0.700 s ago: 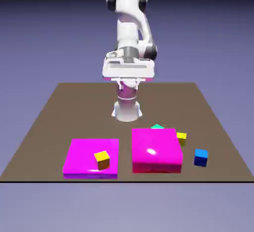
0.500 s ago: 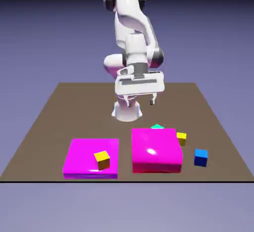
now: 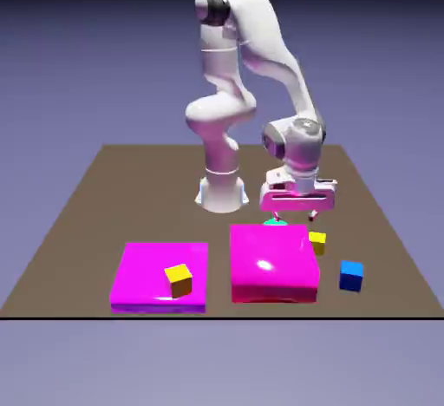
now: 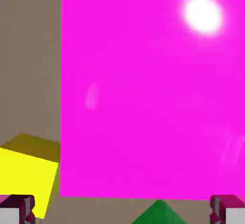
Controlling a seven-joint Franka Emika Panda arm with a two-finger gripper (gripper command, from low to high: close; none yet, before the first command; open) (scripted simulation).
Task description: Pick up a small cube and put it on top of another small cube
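Your arm has swung down toward the frame's right, its gripper (image 3: 295, 217) spread wide and empty over the glossy, flat taller magenta block (image 3: 273, 262). The matte yellow cube (image 3: 317, 242) sits beside that slab, right of centre; its twin (image 3: 179, 279) tops the flatter magenta block (image 3: 160, 276), lower left.

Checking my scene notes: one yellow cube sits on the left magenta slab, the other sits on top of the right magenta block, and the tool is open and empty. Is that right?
Not quite. The second yellow cube rests on the table beside the right magenta block, not on top of it, as the exterior view shows. The first yellow cube does sit on the left slab, and the tool is open and empty.
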